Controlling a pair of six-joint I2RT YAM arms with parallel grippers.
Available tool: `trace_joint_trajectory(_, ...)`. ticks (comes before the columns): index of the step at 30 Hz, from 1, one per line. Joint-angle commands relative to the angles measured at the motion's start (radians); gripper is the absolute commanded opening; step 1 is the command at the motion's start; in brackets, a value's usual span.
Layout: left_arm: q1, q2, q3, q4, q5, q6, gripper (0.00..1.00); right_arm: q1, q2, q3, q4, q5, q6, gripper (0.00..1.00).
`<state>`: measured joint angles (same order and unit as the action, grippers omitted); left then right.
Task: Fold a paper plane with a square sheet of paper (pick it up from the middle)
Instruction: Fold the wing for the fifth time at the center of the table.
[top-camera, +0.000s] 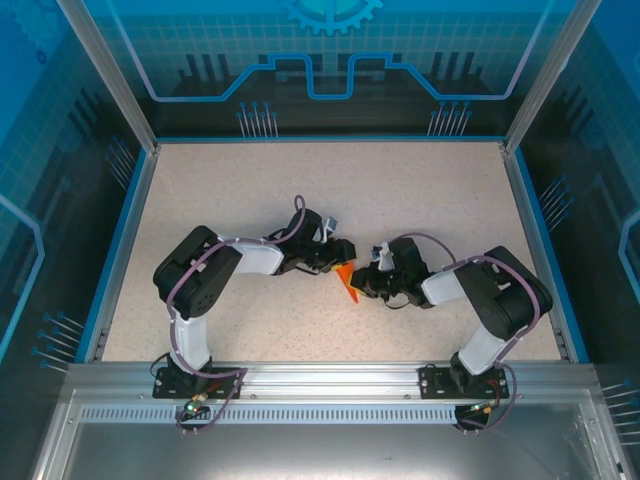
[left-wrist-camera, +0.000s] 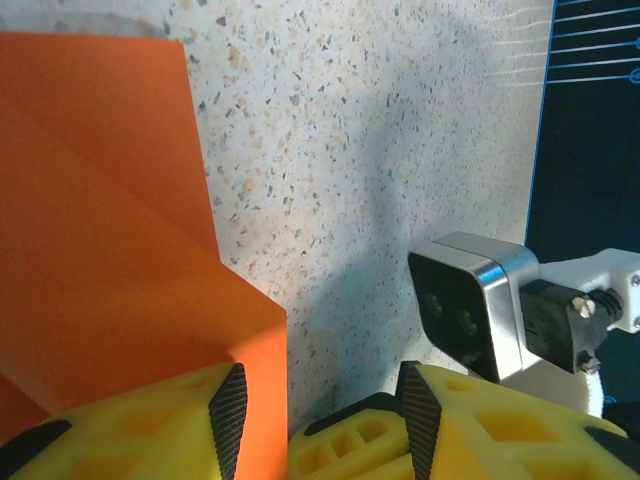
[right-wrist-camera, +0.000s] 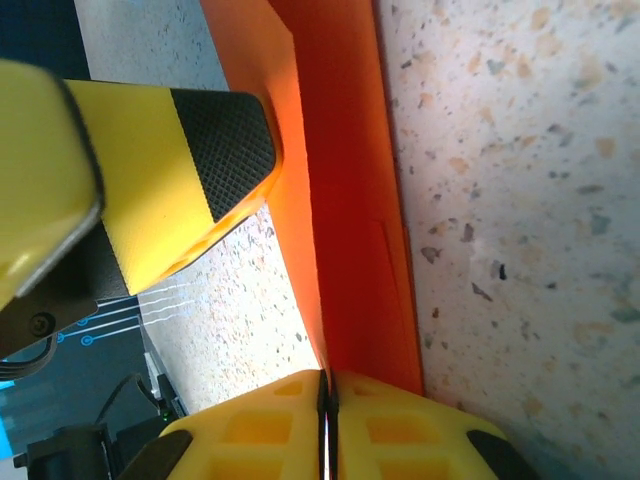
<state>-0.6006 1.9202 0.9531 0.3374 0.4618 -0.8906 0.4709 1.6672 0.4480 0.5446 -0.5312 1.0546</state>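
- Top view: bright, even overhead light; bench (top-camera: 420, 200) sharp, faint soft shadows.
- Left wrist: broad soft shadow across bench; nearest foreground blurred.
- Right wrist: orange paper (right-wrist-camera: 345, 200) glows, strongly lit; foreground soft.

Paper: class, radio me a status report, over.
Left tool open, astride paper edge. Right tool shut on paper. Right arm's camera close alongside.

I work over a speckled beige tabletop (top-camera: 400, 190) framed by thin blue edging (top-camera: 330, 139). A slotted aluminium rail (top-camera: 330, 375) runs along my near side. Translucent blue panels (top-camera: 330, 60) printed with circuit lines and a gear emblem (top-camera: 332, 12) stand between aluminium posts (top-camera: 105, 70).
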Motion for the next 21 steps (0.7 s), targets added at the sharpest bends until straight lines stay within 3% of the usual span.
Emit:
trace_joint_trajectory(1, -0.006, 0.032, 0.024, -0.033, -0.026, 0.025, 0.48, 0.012, -0.023, 0.018, -0.09, 0.025, -0.038, 0.11)
trace_joint_trajectory(21, -0.006, 0.032, 0.039, -0.075, -0.038, 0.059, 0.47, 0.012, -0.004, 0.03, -0.072, -0.003, 0.007, 0.02)
